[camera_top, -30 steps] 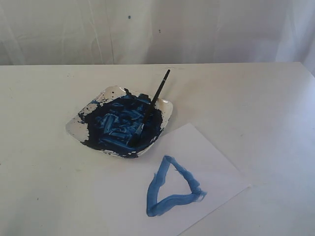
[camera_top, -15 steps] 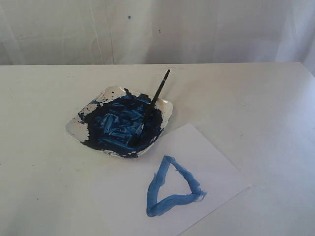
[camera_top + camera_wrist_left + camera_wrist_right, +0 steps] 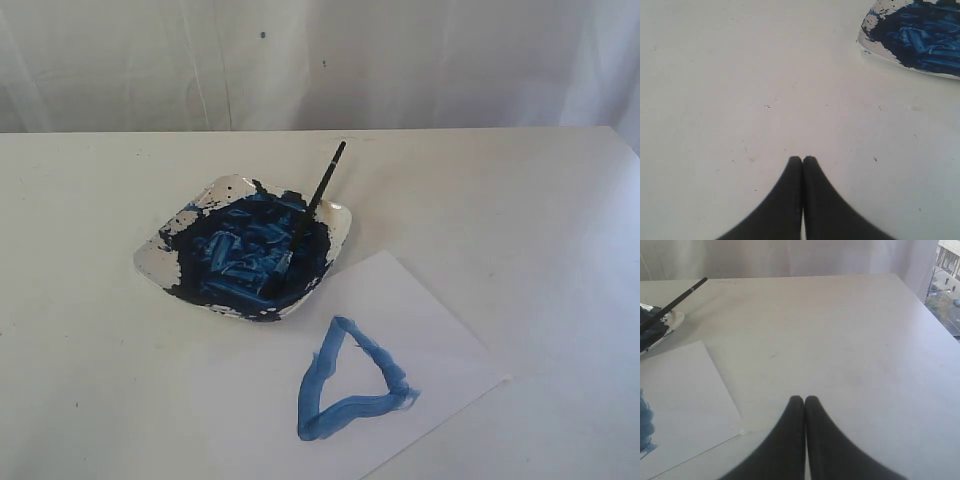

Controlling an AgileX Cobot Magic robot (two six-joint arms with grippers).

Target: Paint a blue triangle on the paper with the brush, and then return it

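Pincer left (image 3: 803, 159) closed, empty, pincer right (image 3: 804, 398) closed, empty

Lab-like test setup: plain white table (image 3: 520, 200), white drape (image 3: 400, 60) behind, window (image 3: 949, 260) overlooking street (image 3: 947, 302).

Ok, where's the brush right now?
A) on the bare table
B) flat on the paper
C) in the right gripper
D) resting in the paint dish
D: the brush sits tip-down in the paint dish, handle over its rim; the right gripper is shut, empty.
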